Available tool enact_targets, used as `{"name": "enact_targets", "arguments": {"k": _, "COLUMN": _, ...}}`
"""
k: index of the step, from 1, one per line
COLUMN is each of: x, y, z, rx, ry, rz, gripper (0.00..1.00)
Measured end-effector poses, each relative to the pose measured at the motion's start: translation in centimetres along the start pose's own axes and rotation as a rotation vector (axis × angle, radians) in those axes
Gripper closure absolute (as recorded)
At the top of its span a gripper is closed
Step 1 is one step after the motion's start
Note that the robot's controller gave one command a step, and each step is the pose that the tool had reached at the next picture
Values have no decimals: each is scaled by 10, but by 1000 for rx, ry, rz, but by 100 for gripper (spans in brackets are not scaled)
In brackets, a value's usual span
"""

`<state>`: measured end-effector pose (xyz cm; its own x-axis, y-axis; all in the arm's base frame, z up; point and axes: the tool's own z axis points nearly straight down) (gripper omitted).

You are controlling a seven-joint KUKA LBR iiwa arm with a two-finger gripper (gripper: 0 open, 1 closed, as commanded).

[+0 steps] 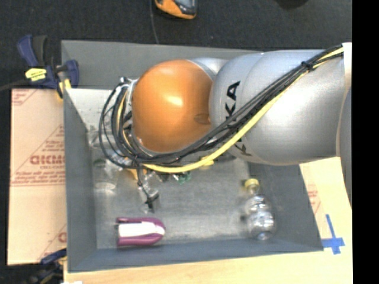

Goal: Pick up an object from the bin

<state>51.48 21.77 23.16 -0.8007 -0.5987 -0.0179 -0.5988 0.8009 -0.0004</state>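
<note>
My gripper point(148, 197) reaches down from under the arm's orange cover into the left middle of the bin, and most of it is hidden by that cover. Just below it, near the bin's front wall, a purple and white oblong thing point(140, 231) lies on its side, apart from the gripper. A crumpled clear plastic piece point(105, 171) lies to the gripper's left by the left wall. A small green thing point(184, 178) peeks out from under the arm's cables to the gripper's right.
A clear plastic bottle with a yellow cap point(256, 215) lies at the front right of the bin. The arm and its cable bundle cover the back half of the bin. Bare floor lies between the purple thing and the bottle.
</note>
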Motion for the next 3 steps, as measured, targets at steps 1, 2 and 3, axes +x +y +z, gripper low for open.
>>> {"name": "enact_targets", "arguments": {"k": 1, "x": -37, "y": -46, "z": 39, "rx": 3, "ry": 0, "rz": -147, "gripper": 0}}
{"name": "enact_targets", "arguments": {"k": 2, "x": -24, "y": -26, "z": 0, "rx": -2, "ry": 1, "rz": -16, "gripper": 0}}
{"name": "enact_targets", "arguments": {"k": 3, "x": -46, "y": -56, "z": 34, "rx": 3, "ry": -7, "rz": 234, "gripper": 0}}
